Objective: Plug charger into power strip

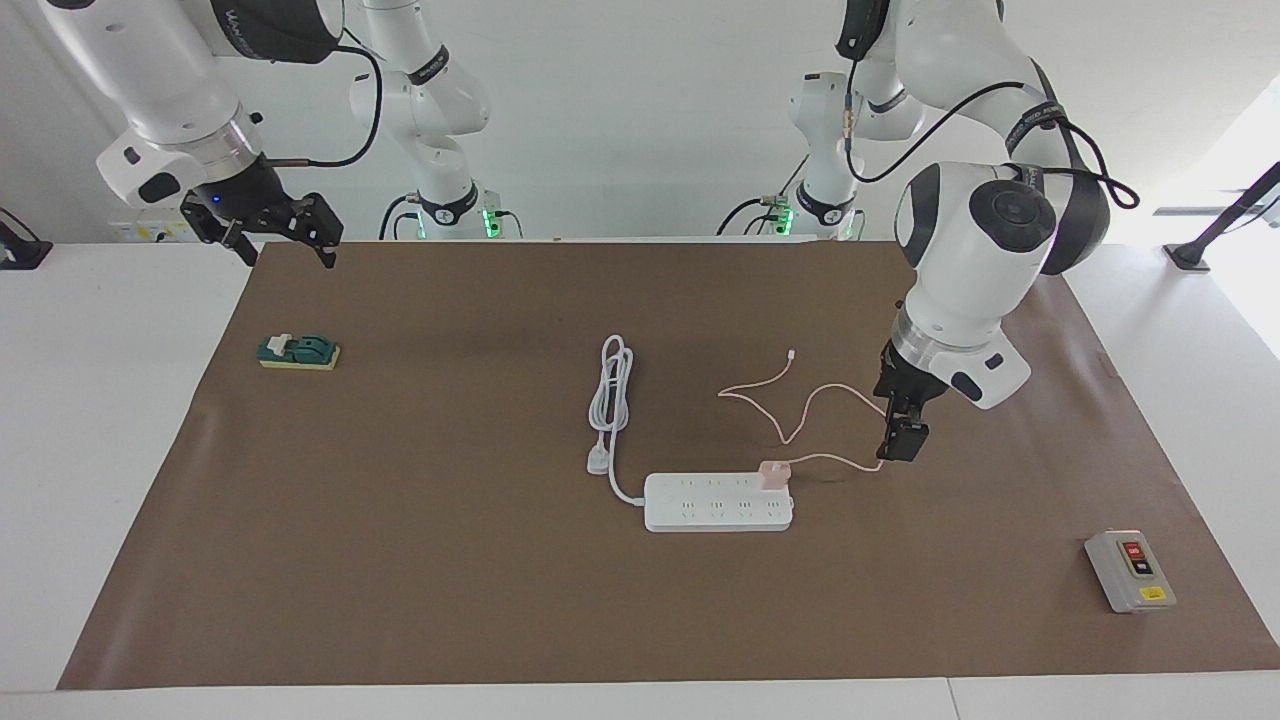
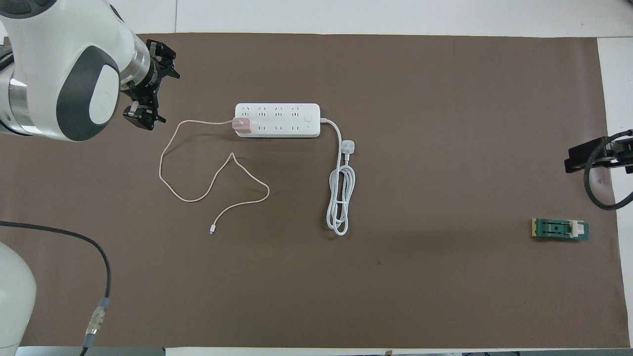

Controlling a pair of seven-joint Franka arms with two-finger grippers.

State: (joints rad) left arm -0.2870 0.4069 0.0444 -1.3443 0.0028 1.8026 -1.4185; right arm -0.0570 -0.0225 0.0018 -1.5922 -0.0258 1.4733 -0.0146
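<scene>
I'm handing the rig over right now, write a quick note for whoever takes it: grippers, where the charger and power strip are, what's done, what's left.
Left gripper: jaws open, empty, up in the air beside the pink cable's loop, clear of the charger.
Right gripper: jaws open, empty, waiting over the mat's edge at the right arm's end.
Power strip: flat on the mat mid-table, its white cord coiled nearer the robots.
Charger: seated in the strip's end socket toward the left arm's end, cable trailing loose on the mat.
Done: charger looks plugged in.
Left: probably only retracting the left arm.
</scene>
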